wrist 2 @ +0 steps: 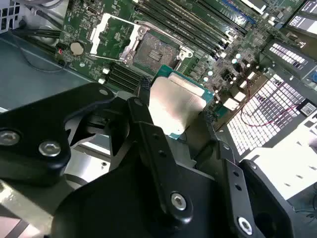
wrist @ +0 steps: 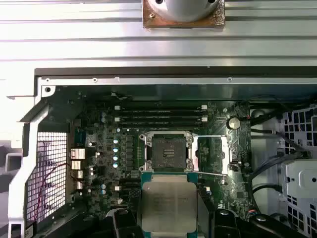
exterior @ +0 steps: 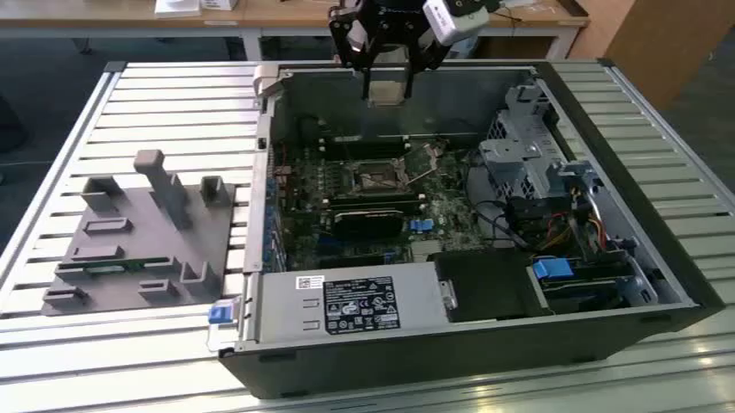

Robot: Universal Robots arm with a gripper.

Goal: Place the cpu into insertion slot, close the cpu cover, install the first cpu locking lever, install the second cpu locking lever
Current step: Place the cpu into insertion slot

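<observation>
Support surface: a slatted bare-metal table (exterior: 161, 103), its ribs running from the exterior view's left to its right. Resting directly on it are an open black computer case (exterior: 460, 361), lying on its side toward the exterior view's right, and a grey moulded fixture block (exterior: 138, 249) with upright posts and recesses, just beside the case on the exterior view's left. In the first wrist view a round metal base (wrist: 183, 7) on a square brown plate sits on the slats beyond the case's wall.

Cut-off bits
cpu (wrist: 168, 206) edge runs off the first wrist view; in the second wrist view fingers (wrist 2: 148, 129) seem to hide its sides.
</observation>
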